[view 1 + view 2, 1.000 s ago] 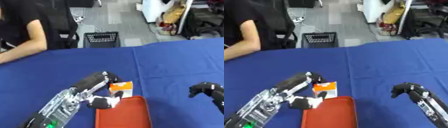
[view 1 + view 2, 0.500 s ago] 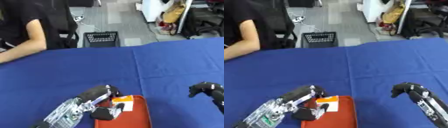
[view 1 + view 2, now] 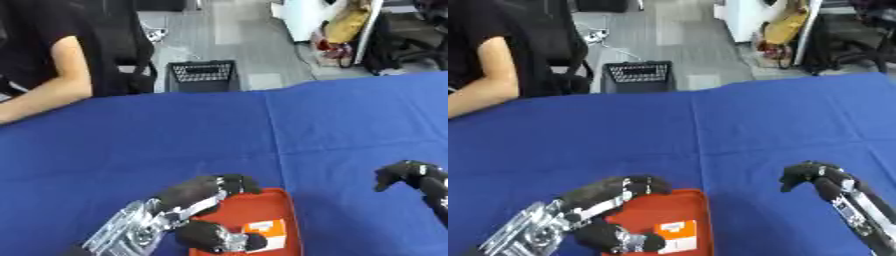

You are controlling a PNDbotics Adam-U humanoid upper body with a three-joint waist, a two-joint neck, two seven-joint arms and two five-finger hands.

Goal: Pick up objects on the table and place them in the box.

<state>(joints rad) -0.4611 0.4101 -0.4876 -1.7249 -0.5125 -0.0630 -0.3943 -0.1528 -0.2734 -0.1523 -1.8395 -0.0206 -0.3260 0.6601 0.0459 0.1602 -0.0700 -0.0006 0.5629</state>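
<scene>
Fingers open by the orange-and-white packet [image 3: 265, 233], the left hand [image 3: 206, 212] has let go of it inside the red box [image 3: 262, 204] at the table's [image 3: 175, 135] near edge; right hand [image 3: 811, 176] is hovering curled, empty.

Blue cloth-covered tabletop [image 3: 175, 140] filling the lower part of both views, far edge running askew, higher at right. Beyond it grey floor [image 3: 236, 30] with black perforated basket [image 3: 202, 76] just past the tabletop edge; person in black short sleeve at far left, bare forearm [image 3: 52, 97] lying along the tabletop edge. Upper right: white cabinet or unit [image 3: 315, 20], yellowish bag-like thing [image 3: 343, 25] leaning beside it, something red [image 3: 325, 47] low on the floor, dark chair-like shape [image 3: 407, 42] at far right.
</scene>
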